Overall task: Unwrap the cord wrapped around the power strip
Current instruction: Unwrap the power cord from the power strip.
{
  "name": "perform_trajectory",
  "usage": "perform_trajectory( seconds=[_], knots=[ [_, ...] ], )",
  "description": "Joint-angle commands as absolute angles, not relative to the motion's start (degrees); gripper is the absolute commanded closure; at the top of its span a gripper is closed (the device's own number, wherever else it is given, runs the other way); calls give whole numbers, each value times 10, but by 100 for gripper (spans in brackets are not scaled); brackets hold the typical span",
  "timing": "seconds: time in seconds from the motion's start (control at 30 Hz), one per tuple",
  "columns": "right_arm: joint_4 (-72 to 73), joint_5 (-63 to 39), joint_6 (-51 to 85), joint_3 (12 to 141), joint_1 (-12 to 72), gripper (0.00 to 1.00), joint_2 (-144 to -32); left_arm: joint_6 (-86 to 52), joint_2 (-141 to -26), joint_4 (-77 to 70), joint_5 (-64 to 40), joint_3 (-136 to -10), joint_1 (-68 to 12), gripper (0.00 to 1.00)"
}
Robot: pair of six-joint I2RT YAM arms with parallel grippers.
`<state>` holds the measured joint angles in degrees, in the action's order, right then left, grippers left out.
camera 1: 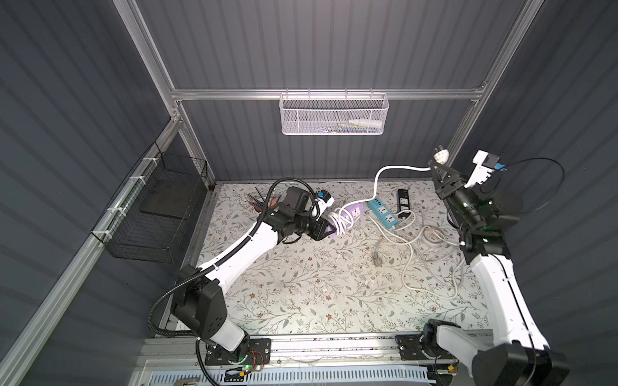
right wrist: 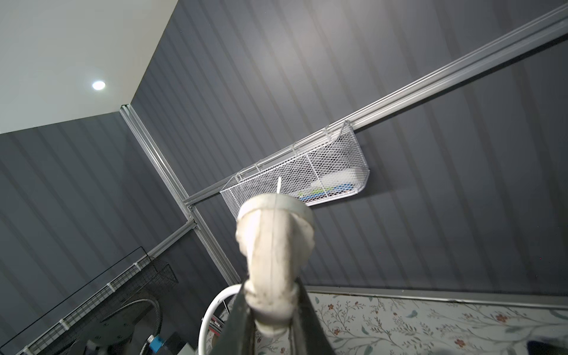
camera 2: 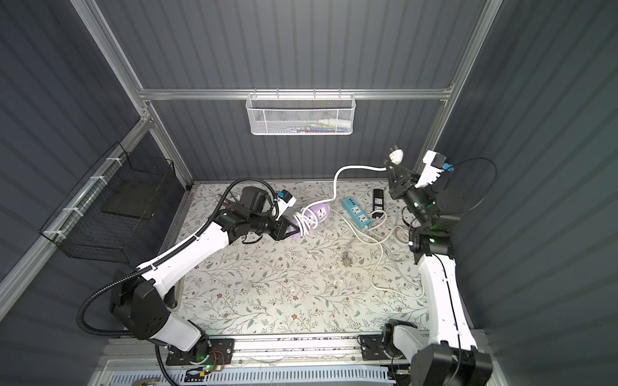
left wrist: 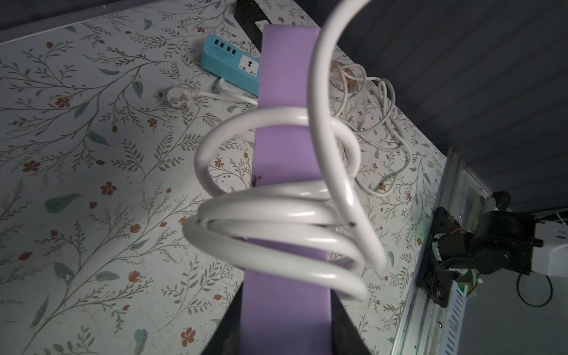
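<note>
The left gripper clamped the left end of the strip, lifted at far middle; the right gripper pinched the plug, raised far right. Loops of cord circled the strip: a straight pull might tighten them or drag the strip free.

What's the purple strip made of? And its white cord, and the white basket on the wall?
Purple strip: looks like hard plastic, smooth and matte, with no shine.
Cord: probably rubbery plastic, glossy; it shines and bends in loops.
Basket: seems metal mesh painted white; you can see through its tiny holes.
</note>
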<state>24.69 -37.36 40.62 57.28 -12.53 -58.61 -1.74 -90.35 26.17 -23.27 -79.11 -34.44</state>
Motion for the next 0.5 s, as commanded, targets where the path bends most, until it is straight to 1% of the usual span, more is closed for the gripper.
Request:
perform_trajectory(
  seconds=[0.0,0.1,0.2,0.37,0.47],
  knots=[
    [179,-394,427,546,-162,100,-541,-11,-900,244,-159,-847,-329,100],
    [87,-376,409,531,-182,100,-500,-12,-893,235,-101,-864,-324,100],
    [7,-339,391,503,-183,100,-467,-8,-884,222,-65,-880,-322,100],
    [-79,-288,391,436,-183,100,-419,0,-882,204,-43,-900,-321,100],
    [-103,-270,397,384,-183,100,-395,-4,-875,181,-45,-890,-321,100]
  ],
)
